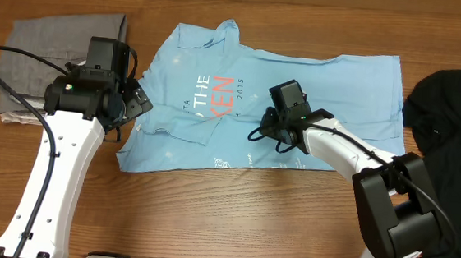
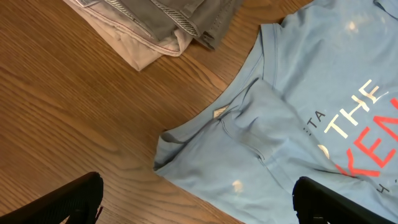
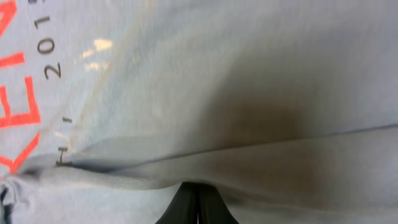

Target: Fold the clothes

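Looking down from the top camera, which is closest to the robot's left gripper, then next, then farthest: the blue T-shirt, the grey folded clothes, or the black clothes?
From the left gripper:
1. blue T-shirt, right beside it, spread mid-table.
2. grey folded clothes, at the table's left end.
3. black clothes, far right edge.

The light blue T-shirt reads "THE", "KEN" in orange, and "2015".
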Motion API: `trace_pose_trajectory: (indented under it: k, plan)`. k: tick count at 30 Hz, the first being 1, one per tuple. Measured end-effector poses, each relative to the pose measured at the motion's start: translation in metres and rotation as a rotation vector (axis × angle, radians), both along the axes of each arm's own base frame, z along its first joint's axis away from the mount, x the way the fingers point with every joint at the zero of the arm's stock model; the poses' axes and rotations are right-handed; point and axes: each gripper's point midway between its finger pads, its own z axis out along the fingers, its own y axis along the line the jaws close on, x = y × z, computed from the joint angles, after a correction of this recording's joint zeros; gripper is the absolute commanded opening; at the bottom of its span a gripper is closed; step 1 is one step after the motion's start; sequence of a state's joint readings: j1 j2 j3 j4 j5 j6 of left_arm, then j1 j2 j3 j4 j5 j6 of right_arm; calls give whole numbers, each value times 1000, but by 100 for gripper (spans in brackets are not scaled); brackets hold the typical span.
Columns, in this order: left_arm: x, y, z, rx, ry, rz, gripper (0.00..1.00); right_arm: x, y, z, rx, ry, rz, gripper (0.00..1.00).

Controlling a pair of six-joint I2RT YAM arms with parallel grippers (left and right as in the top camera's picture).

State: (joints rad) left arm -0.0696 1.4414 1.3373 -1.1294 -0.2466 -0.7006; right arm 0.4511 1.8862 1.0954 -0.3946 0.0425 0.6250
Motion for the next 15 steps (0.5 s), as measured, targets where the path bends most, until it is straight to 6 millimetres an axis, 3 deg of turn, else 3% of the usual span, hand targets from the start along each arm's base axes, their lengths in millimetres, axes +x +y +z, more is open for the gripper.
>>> trace_pose_trajectory:
  k: [7, 15]
  plan:
    - [0, 0, 0, 0, 0, 0, 100, 9, -3, -7, -24, -29, -16, 4]
    - [0, 0, 0, 0, 0, 0, 100, 25, -8, -2, -62, -105, -35, 5]
